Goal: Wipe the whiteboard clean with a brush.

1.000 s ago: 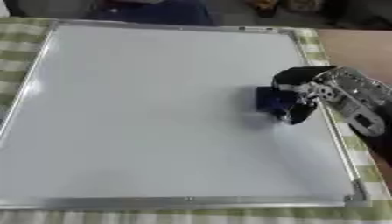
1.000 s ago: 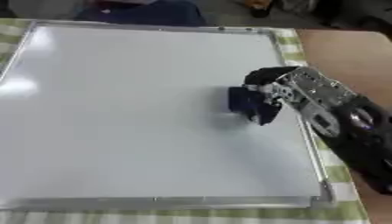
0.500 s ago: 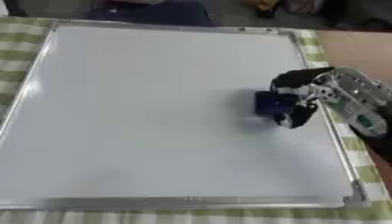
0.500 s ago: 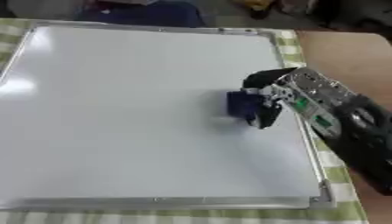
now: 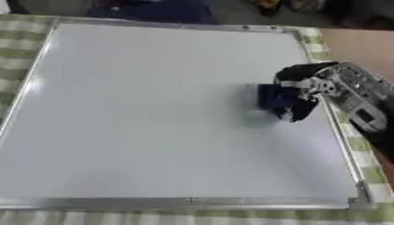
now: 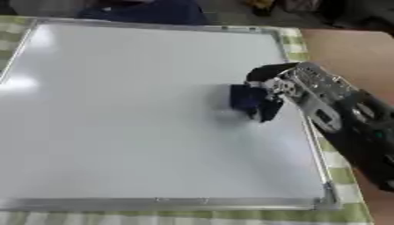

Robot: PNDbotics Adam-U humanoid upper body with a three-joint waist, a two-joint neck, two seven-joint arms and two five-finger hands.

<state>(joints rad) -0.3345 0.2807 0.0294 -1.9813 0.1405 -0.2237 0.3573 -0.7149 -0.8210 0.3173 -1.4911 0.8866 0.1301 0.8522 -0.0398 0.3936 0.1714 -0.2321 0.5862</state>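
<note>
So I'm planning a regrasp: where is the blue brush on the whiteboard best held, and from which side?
Probably across the blue brush body's upper part, from above and the right, as the right hand does now: its underside lies on the whiteboard, and the right edge is nearest.

The whiteboard [image 5: 138,123] lies flat and bare to the left of and below the right hand [image 6: 296,90], which grips the dark blue brush [image 6: 248,99] near the right frame edge. The raised metal frame [image 5: 184,203] borders all sides.
</note>
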